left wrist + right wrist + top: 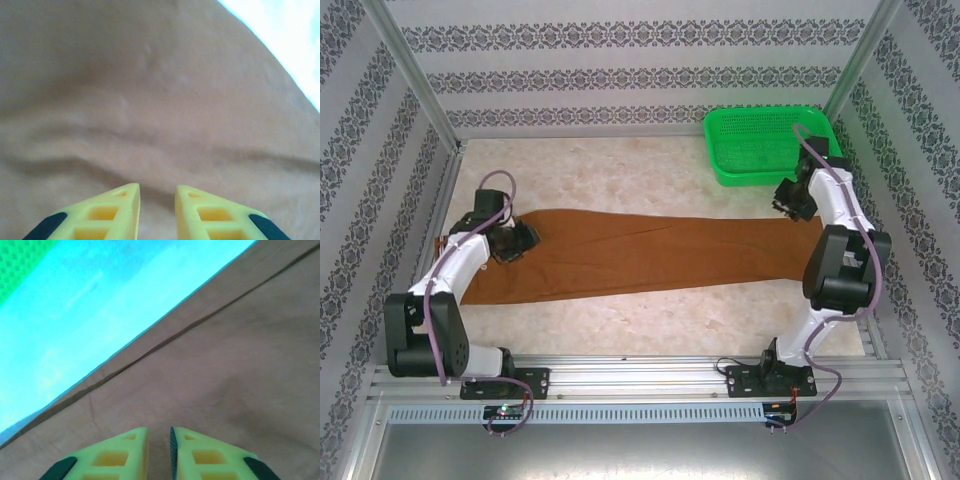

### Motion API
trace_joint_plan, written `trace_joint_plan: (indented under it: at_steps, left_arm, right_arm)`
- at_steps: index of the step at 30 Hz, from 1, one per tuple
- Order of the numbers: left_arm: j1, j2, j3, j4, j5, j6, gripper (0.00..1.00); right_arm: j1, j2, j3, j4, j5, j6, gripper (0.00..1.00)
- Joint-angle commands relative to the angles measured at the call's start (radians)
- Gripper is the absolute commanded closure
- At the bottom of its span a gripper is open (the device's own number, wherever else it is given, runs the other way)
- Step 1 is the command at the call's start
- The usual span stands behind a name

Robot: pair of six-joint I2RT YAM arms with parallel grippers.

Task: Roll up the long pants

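Observation:
The long pants (pixel 650 255) lie flat across the table as a long rust-brown strip, wider at the left end. My left gripper (pixel 520 240) hovers over that left end. In the left wrist view its yellow fingers (pixel 157 192) stand a little apart just above the wrinkled cloth (pixel 150 100), with nothing between them. My right gripper (pixel 788 200) is over the narrow right end, close to the far edge of the cloth. The right wrist view shows its jaws (pixel 159 432) parted by a thin gap above the cloth (pixel 225 365), beside a seam, holding nothing.
A green plastic basket (pixel 765 145) stands at the back right, just behind the right gripper, and its corner (pixel 15 260) shows in the right wrist view. Patterned walls enclose the pale table (pixel 620 170) on three sides. A metal rail (pixel 640 375) runs along the near edge.

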Motion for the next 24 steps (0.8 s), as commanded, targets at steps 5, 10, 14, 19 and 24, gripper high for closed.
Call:
trace_joint_plan:
  at_steps: [5, 10, 14, 19, 24]
  left_arm:
    - [-0.038, 0.039, -0.099, -0.089, 0.085, 0.061, 0.74]
    - [-0.037, 0.064, -0.116, -0.147, 0.037, 0.043, 0.76]
    - [0.035, 0.102, -0.132, -0.179, -0.098, 0.004, 0.75]
    - [0.354, 0.008, -0.159, -0.189, -0.123, -0.040, 0.78]
    - [0.422, -0.077, -0.121, -0.200, -0.110, -0.034, 0.78]
  right_arm:
    - [-0.006, 0.182, -0.054, 0.018, -0.083, -0.010, 0.84]
    - [-0.021, 0.245, -0.030, 0.004, -0.074, -0.009, 0.87]
    - [-0.045, 0.286, 0.039, -0.055, -0.025, -0.005, 0.87]
    - [-0.120, 0.317, 0.071, -0.081, 0.017, -0.004, 0.88]
    - [-0.183, 0.315, 0.029, -0.035, -0.024, 0.007, 0.93]
